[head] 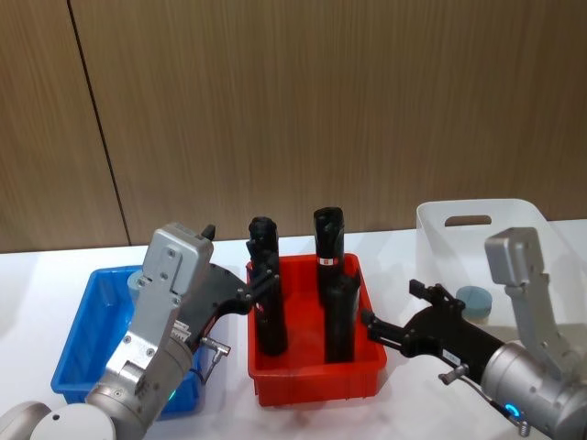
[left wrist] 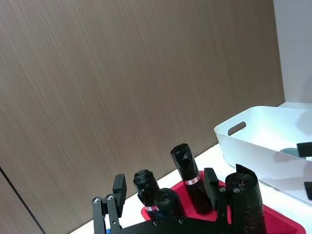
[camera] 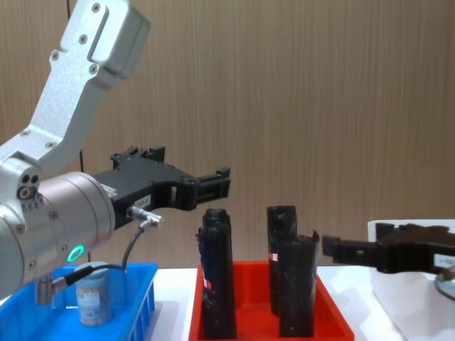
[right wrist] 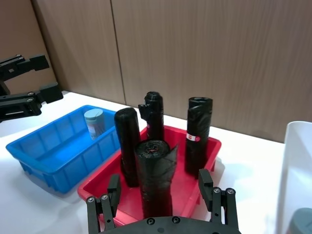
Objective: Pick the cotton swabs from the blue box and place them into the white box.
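Glossy plastic on blue box (head: 78, 344), red tray (head: 316, 378) and smooth white box (head: 440, 238); crinkled black film on rolls (head: 337, 307); matt wood-grain wall panel (head: 321, 110); brushed metal arm casing (camera: 78, 64).

Blue box (head: 87, 339): bright blue crate, low walls, upright on the desk, below and behind the left tool (head: 261, 282). One swab tub (camera: 94, 296) stands upright inside it, pale blue-grey round lid, clear body with light blue label; it sits near the box's far end, clear of the left tool, not gripped.

White box (head: 514, 225): smooth white bin, rounded rim, oval handle cut-out in its far wall, upright on the desk, just beyond the right tool (head: 390, 316). A second swab tub (head: 474, 300) rests inside it, lid up, close behind the right tool, not held.
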Robot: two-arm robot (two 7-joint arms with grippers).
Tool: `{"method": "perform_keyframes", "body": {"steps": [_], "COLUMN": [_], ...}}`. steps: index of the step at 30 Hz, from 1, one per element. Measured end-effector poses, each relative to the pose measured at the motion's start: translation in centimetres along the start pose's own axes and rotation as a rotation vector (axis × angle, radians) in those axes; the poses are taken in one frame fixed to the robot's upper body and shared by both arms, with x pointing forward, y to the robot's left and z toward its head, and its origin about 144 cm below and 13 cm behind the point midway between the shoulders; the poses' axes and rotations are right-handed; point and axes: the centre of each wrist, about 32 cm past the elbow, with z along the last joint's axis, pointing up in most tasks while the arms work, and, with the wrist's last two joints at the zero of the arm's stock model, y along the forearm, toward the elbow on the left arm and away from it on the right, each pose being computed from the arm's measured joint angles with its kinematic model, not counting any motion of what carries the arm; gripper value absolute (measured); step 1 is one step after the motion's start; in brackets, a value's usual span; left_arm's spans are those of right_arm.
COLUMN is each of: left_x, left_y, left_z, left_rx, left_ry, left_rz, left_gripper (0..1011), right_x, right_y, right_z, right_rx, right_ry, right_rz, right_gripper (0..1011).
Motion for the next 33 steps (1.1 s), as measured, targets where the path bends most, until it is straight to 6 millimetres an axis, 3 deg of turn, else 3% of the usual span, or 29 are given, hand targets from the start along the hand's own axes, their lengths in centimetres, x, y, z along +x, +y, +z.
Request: {"method": "perform_keyframes", "body": {"steps": [33], "left_x": [0.0], "left_y": [0.0], "left_z": [0.0], "left_rx": [0.0], "left_ry": [0.0], "left_rz": [0.0], "left_gripper": [1004], "right_x": [1.0], "right_y": [6.0], "right_z": [-0.5], "right_rx": [-0.087], "right_ry": [0.044], "right_rz": [0.049], "right_gripper": [1002]}}
